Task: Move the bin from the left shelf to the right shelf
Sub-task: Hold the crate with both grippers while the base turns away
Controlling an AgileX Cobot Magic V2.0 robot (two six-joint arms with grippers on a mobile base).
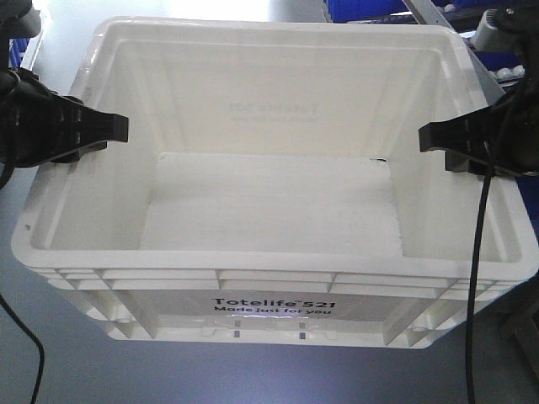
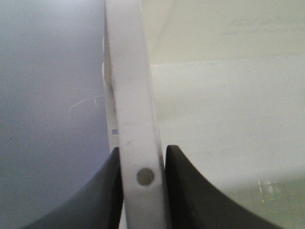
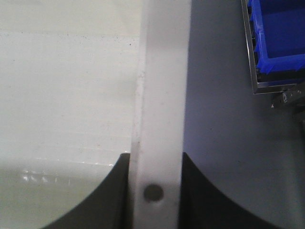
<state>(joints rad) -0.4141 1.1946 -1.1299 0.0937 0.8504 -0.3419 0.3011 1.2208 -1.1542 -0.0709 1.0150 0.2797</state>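
Note:
The bin (image 1: 269, 210), a large white tote printed "Totelife 521", fills the front view and is empty inside. My left gripper (image 1: 114, 128) is shut on its left rim. My right gripper (image 1: 431, 136) is shut on its right rim. In the left wrist view the white rim (image 2: 136, 105) runs between the two dark fingers of the left gripper (image 2: 141, 155), which press both faces. The right wrist view shows the same hold, with the rim (image 3: 162, 95) pinched in the right gripper (image 3: 155, 160). A metal shelf frame (image 3: 251, 71) shows at the upper right; I cannot tell which shelf it is.
Grey floor (image 1: 67, 362) lies under and around the bin. A blue bin (image 3: 281, 33) sits in the metal frame to the right. More blue bins (image 1: 370, 8) show past the bin's far rim. A black cable (image 1: 478, 278) hangs from the right arm across the bin's right corner.

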